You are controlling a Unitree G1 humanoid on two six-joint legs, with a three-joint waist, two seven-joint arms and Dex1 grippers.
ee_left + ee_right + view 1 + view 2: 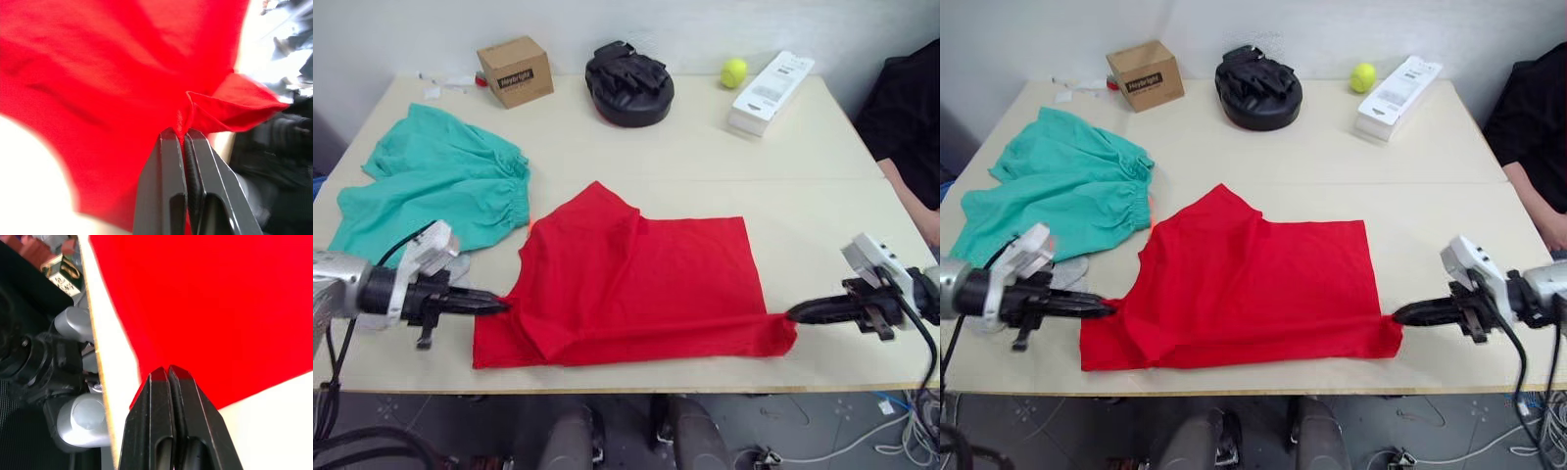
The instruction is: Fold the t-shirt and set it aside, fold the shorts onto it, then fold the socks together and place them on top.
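Observation:
The red t-shirt [636, 284] lies spread near the table's front edge, one sleeve pointing toward the back. My left gripper [501, 305] is shut on its left edge, with red cloth pinched between the fingers [171, 161] in the left wrist view. My right gripper [793, 315] is shut on the t-shirt's front right corner [195, 308]. The teal-green shorts [440, 181] lie crumpled at the back left. A bit of a grey sock [1072, 266] peeks out between the shorts and my left arm.
At the back of the table [803, 196] stand a cardboard box [515, 70], a black round object [628, 83], a yellow-green ball [734, 71] and a white flat box [771, 91]. A person in black [911, 117] sits at the right edge.

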